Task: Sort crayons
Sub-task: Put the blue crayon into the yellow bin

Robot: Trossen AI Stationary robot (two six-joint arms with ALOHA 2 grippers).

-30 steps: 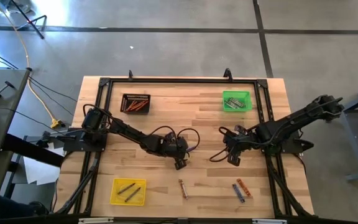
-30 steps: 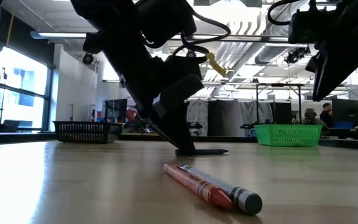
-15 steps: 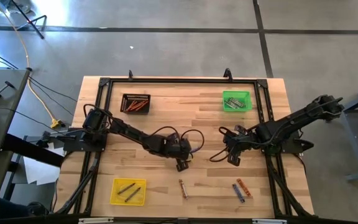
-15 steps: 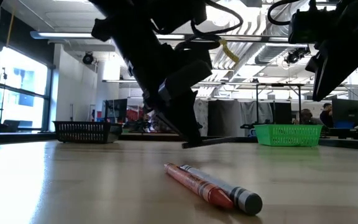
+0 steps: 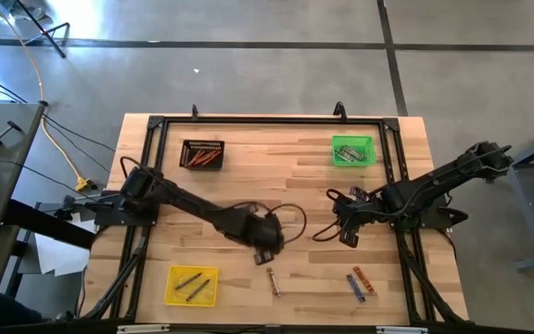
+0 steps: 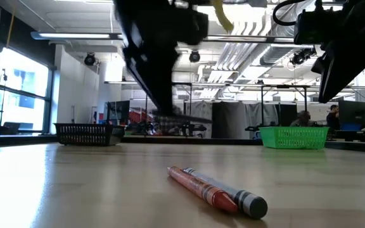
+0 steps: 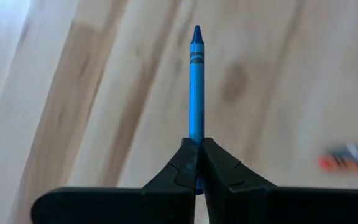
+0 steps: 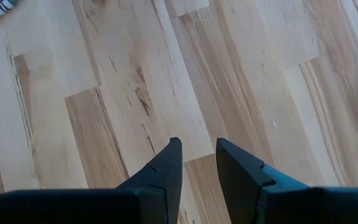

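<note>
Left gripper (image 7: 197, 163) pinches blue crayon (image 7: 196, 87) above table (image 7: 104, 93).

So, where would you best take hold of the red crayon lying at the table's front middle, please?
Come straight down from above and pinch the red crayon near its far end, where it reaches past the grey crayon. It lies flat and the two touch along their length, so a mid-body pinch would likely catch both.

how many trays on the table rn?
3. Black tray at the far left, green tray at the far right, yellow tray at the near left. All hold crayons. None looks hidden.
</note>
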